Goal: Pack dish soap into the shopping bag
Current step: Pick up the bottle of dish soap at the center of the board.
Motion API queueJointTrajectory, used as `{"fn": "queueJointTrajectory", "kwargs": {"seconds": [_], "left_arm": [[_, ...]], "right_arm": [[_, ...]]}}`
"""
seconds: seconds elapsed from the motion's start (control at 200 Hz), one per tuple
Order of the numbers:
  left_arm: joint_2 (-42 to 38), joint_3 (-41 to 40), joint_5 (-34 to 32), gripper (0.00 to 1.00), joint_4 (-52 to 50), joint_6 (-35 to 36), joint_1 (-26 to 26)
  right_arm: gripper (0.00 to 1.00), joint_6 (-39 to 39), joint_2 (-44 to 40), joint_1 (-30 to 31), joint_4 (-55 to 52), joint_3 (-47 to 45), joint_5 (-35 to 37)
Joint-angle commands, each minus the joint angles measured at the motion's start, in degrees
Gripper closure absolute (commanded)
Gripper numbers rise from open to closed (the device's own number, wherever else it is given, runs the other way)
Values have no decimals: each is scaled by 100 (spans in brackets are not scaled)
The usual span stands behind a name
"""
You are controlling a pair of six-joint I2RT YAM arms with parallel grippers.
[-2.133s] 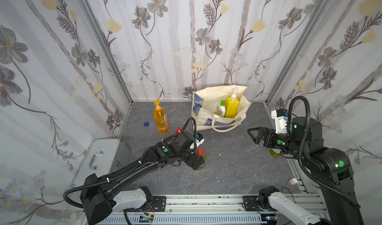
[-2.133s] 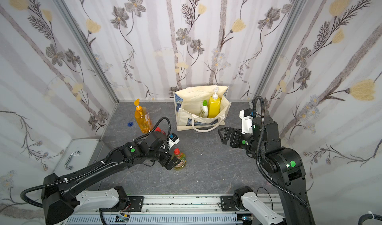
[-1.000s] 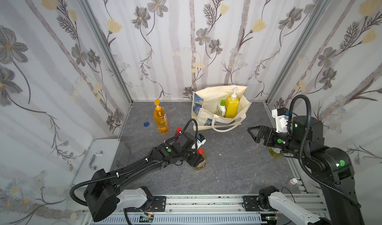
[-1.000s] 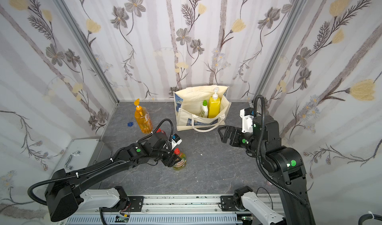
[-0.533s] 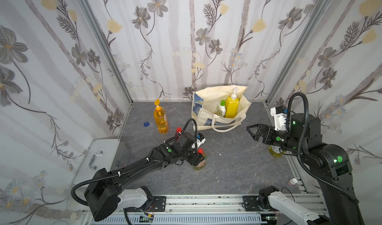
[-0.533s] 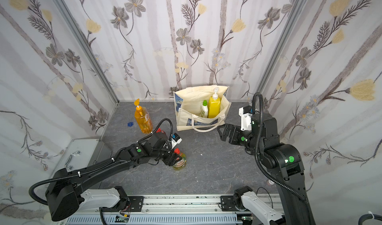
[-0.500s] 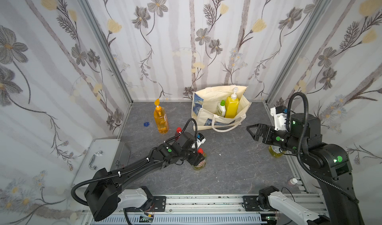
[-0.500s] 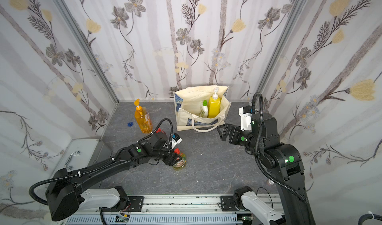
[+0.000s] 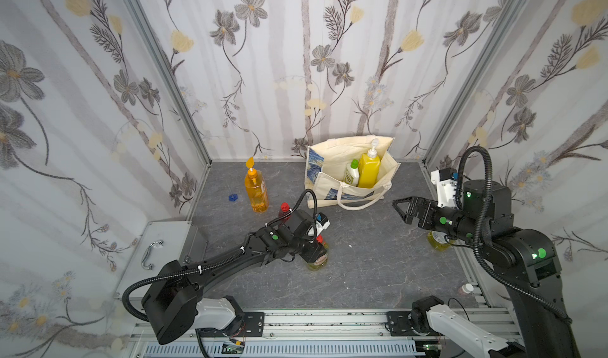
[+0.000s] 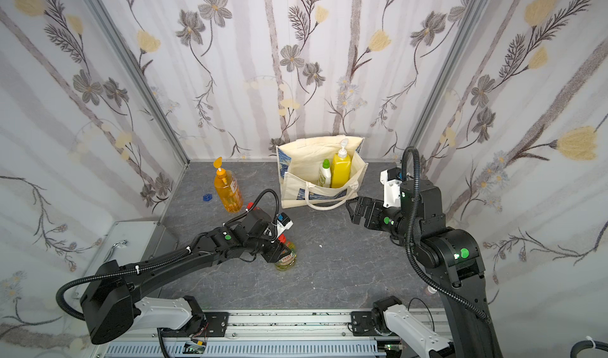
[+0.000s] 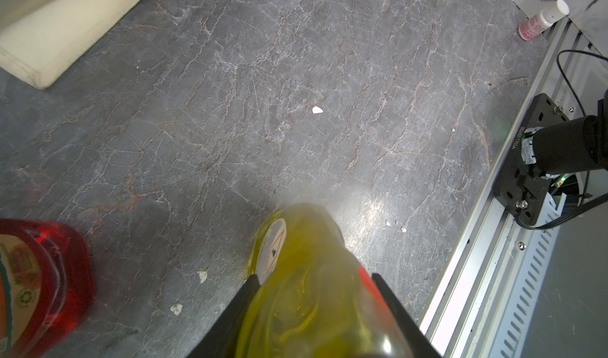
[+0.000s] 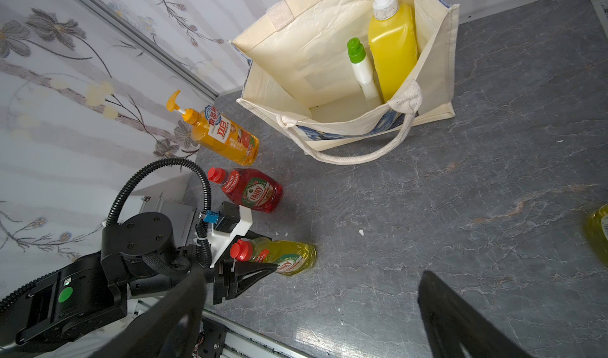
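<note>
Yellow-green red-capped bottle (image 10: pixel 287 260) stands on the grey worktop (image 10: pixel 345 274), grasped by the left hand (image 10: pixel 283 252), while the right hand (image 10: pixel 352 212) hangs wide and empty near the shopping bag (image 10: pixel 296 188).

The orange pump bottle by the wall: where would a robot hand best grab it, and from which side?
Probably the orange pump bottle by its narrowing shoulder just under the collar, coming level from the bag side. It stands upright, the pump head is too thin, the wall stands behind, and the red bottle crowds its front.
</note>
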Motion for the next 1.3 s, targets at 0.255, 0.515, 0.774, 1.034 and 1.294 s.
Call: {"fn": "queueJointTrajectory", "kwargs": {"seconds": [0.255,0.515,0.774,1.034,1.294], "left_arm": [[-97,266,64,71,-45,-7,-1],[-186,526,-38,71,-243,-8,-15],[-230,1153,-208,70,-545,95,-21],[-147,1763,-326,70,-708,120,-24],[44,2492,-399,70,-880,172,-25]], "right_arm": [[0,-13,52,4,59,2,-52],[0,-57,114,3,112,-5,-98],[0,-49,46,5,213,-170,-133],[0,-26,-70,1,321,-375,-130],[0,-44,-125,-5,430,-507,-164]]}}
